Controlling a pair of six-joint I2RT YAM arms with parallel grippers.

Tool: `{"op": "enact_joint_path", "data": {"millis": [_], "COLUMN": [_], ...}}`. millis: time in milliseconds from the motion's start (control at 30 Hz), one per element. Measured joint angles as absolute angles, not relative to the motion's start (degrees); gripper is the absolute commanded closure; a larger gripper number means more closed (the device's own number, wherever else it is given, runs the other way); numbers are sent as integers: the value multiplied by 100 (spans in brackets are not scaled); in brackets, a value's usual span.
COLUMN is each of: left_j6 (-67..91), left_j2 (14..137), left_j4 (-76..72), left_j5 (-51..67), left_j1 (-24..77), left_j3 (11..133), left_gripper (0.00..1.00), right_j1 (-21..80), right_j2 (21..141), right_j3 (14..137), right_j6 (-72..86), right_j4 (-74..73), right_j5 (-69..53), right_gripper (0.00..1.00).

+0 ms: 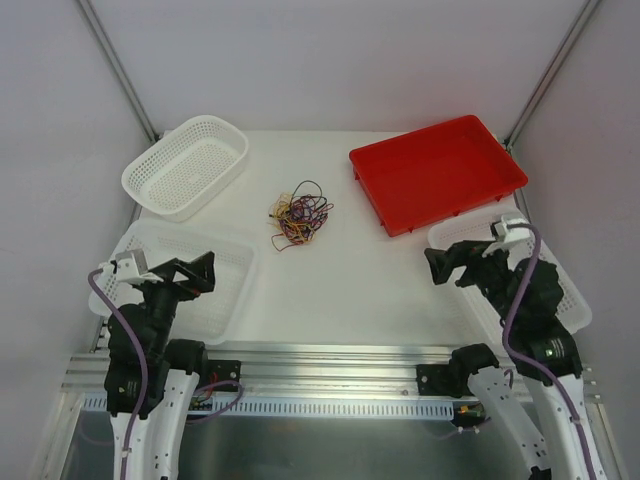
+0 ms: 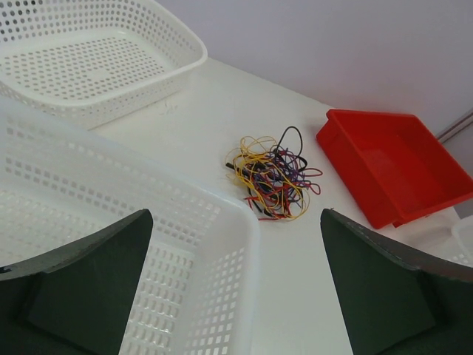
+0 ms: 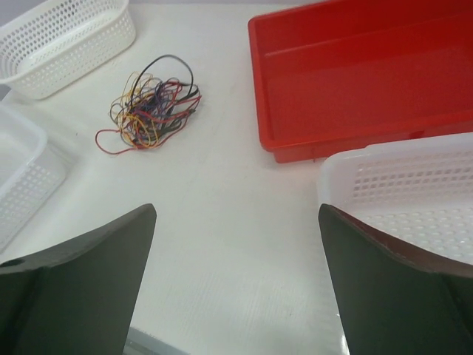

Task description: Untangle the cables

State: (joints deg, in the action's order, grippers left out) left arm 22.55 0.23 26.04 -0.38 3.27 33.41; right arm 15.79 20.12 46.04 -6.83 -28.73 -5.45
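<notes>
**A:** Begin at the near edge. How do the arms stand?

**B:** The left arm is at the near left corner. The left jaws are spread wide and hold nothing. They hang above the far right corner of a white perforated plastic rectangular basket, which lies on the white worktop.

**A:** And on the other side?

**B:** The right arm is at the near right corner. The right jaws are likewise wide apart and empty. In the right wrist view one dark finger hangs over the rim of a second white perforated rectangular basket. The other finger is over bare worktop.

**A:** Where are the cables?

**B:** Farther out. A loose knotted clump of thin red, yellow, black and purple cables lies flat on the worktop. It is about midway between the left and right edges and nearer the far edge than the near one. Both pairs of jaws are well apart from it.

**A:** What lies around it?

**B:** At the far left corner is a white perforated plastic oval basket. At the far right corner is a shallow red plastic tray, set askew to the edges. The clump lies between the two, near each but touching neither.
</notes>
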Motion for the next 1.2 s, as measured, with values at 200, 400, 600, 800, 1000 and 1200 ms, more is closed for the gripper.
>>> {"op": "enact_joint_path", "data": {"millis": [200, 400, 600, 800, 1000, 1200], "left_j6": [3009, 3238, 3223, 2993, 2613, 2541], "left_j2": [183, 1723, 2318, 1691, 1157, 1278], "left_j4": [2545, 2449, 2475, 2469, 2436, 2436], "left_j5": [279, 1129, 1476, 1610, 1636, 1651], "left_j1": [327, 327, 327, 327, 329, 327], "left_j3": [2961, 2921, 2921, 2917, 2908, 2908], "left_gripper": [1, 1, 1, 1, 1, 1], "right_j1": [1638, 2453, 3218, 3566, 3848, 4034], "right_j2": [3916, 6346, 8416, 10112, 11607, 12409], "right_j3": [4810, 5601, 6912, 8184, 9356, 9638], "right_j6": [-307, -272, -548, -786, -904, -858], "right_j4": [-2622, -2351, -1968, -1483, -1197, -1066], "right_j5": [-1146, -1330, -1402, -1603, -1723, -1649], "right_gripper": [3, 3, 3, 2, 1, 15]}}
